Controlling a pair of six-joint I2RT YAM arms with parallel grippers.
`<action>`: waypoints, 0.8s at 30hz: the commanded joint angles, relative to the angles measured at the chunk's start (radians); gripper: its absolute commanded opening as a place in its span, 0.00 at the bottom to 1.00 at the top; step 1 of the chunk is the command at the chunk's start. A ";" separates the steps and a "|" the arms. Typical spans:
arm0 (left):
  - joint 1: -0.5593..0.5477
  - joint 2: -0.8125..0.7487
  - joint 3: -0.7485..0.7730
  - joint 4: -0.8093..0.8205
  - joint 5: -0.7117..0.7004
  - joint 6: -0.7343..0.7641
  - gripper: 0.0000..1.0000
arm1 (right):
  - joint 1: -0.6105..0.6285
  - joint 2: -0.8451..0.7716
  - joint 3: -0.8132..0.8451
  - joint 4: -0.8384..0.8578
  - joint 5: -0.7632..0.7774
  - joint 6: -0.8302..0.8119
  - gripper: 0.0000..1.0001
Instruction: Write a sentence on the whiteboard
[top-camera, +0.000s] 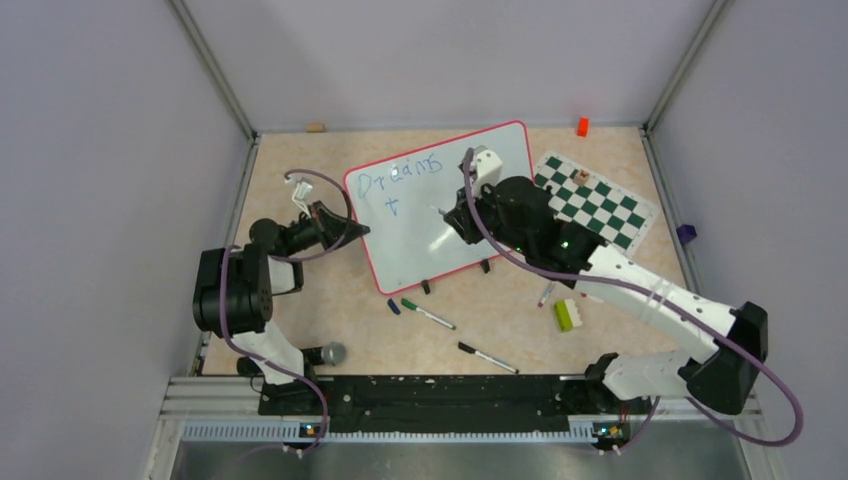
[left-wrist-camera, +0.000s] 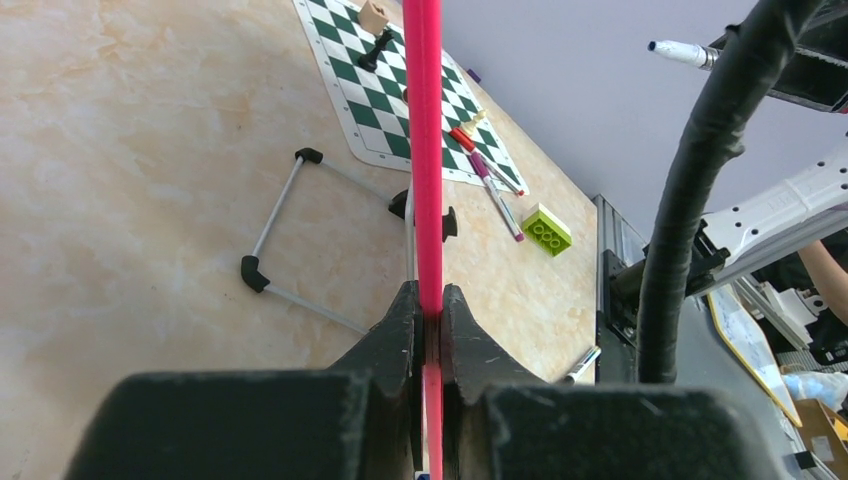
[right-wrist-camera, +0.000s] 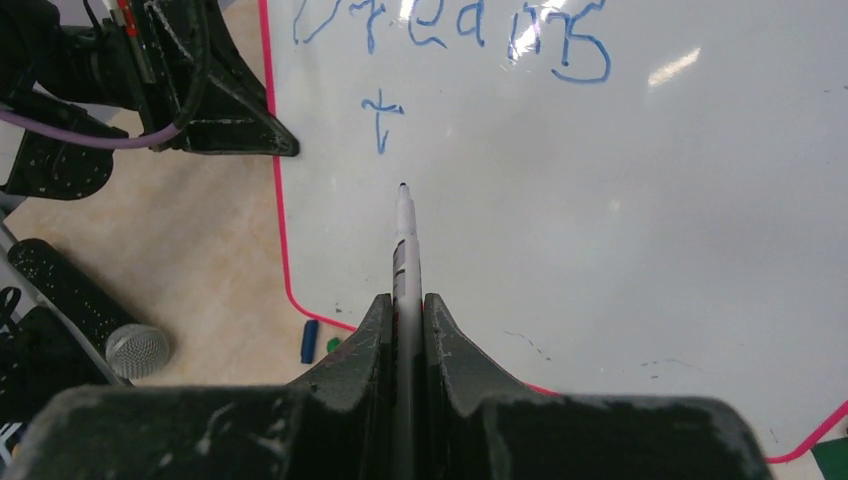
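The whiteboard (top-camera: 490, 180), glossy white with a red frame, stands tilted at mid-table. The sentence (right-wrist-camera: 450, 30) is in blue: "Dreams", with a lone "t" (right-wrist-camera: 381, 118) on the line below. My left gripper (left-wrist-camera: 429, 292) is shut on the board's red left edge (left-wrist-camera: 423, 150); in the top view the left gripper (top-camera: 352, 228) meets that edge. My right gripper (right-wrist-camera: 406, 300) is shut on a white marker (right-wrist-camera: 405, 240). Its dark tip (right-wrist-camera: 403, 187) sits just below and right of the "t"; whether it touches the board I cannot tell.
A green-and-white chess mat (top-camera: 600, 200) lies right of the board. A green brick (top-camera: 568, 315), two loose markers (top-camera: 428, 313) (top-camera: 487, 358), a blue cap (top-camera: 394, 307) and a microphone (top-camera: 330, 353) lie near the front. An orange block (top-camera: 582, 126) sits at the back.
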 joint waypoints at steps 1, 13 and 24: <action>-0.009 -0.011 0.038 0.133 0.007 0.049 0.00 | 0.069 0.102 0.141 -0.065 0.143 -0.007 0.00; -0.047 0.038 0.061 0.136 0.014 0.031 0.00 | 0.115 0.249 0.282 -0.088 0.193 -0.009 0.00; -0.048 -0.049 0.048 0.014 0.060 0.099 0.00 | 0.131 0.347 0.380 -0.142 0.243 -0.044 0.00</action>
